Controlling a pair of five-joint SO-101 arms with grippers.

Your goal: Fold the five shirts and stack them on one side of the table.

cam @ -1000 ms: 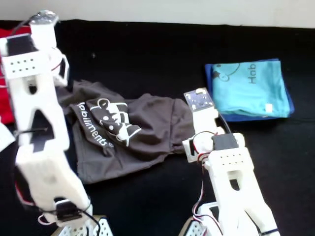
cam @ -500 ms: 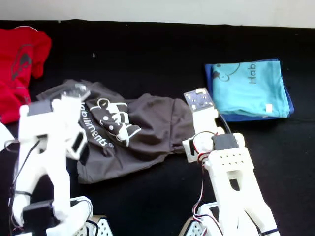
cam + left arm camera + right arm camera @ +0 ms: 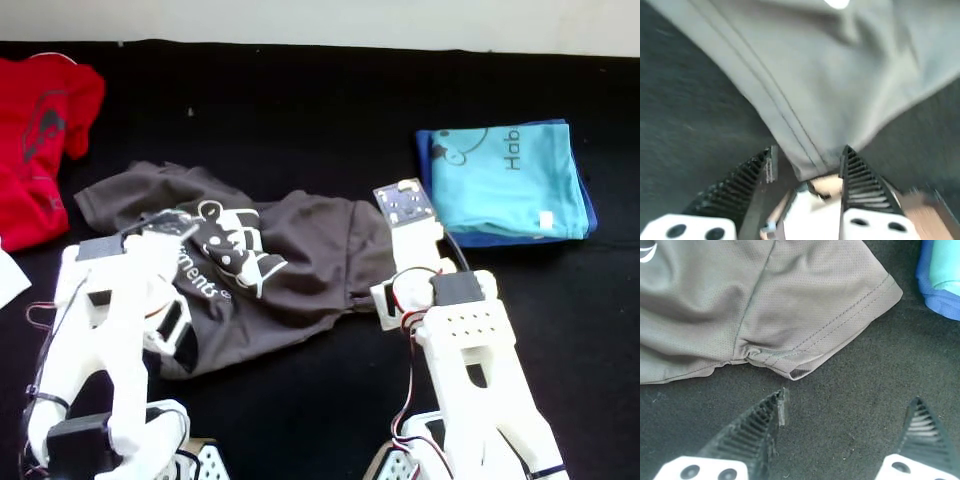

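Black table [image 3: 300, 100]: left hand [image 3: 809, 150] apart astride grey shirt [image 3: 310, 250] hem, right hand [image 3: 850, 396] apart (beside sleeve); thin bite may slip.

Both arms reach forward, grippers spread.
The left arm [image 3: 110, 340] leans in with its wrist tipped down, the left gripper [image 3: 807, 162] parted; the right arm [image 3: 465, 350] stretches ahead, the right gripper [image 3: 847, 410] spread wide.
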